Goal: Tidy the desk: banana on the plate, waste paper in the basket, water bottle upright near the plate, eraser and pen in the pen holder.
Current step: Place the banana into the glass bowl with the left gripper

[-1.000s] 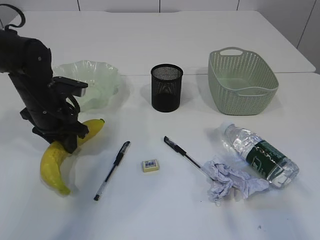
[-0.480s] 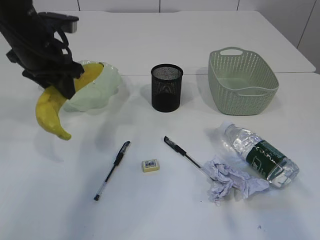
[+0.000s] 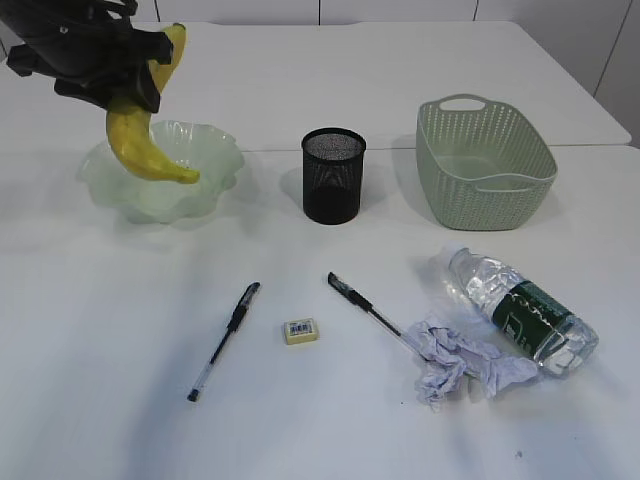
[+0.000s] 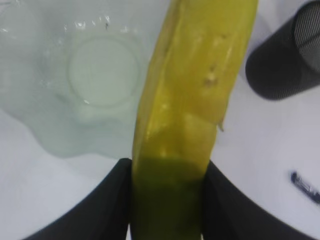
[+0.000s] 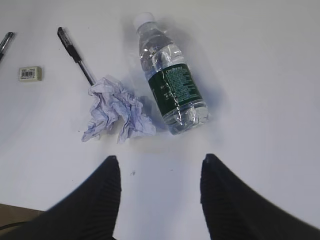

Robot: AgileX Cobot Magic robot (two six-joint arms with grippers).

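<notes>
The left wrist view shows the left gripper (image 4: pixel 167 200) clamped on the banana (image 4: pixel 192 85), directly above the plate (image 4: pixel 60 100). The exterior view shows that arm raised, banana tip hanging over the plate bowl. The right wrist view shows the right gripper (image 5: pixel 160 192) spread and empty above the table (image 5: pixel 260 75), near the lying water bottle (image 5: pixel 172 80) and waste paper (image 5: pixel 115 107).

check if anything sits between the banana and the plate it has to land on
Nothing visible does. The left end effector holds the banana above the plate, whose bowl looks empty; the pen holder stands off to the side.
</notes>
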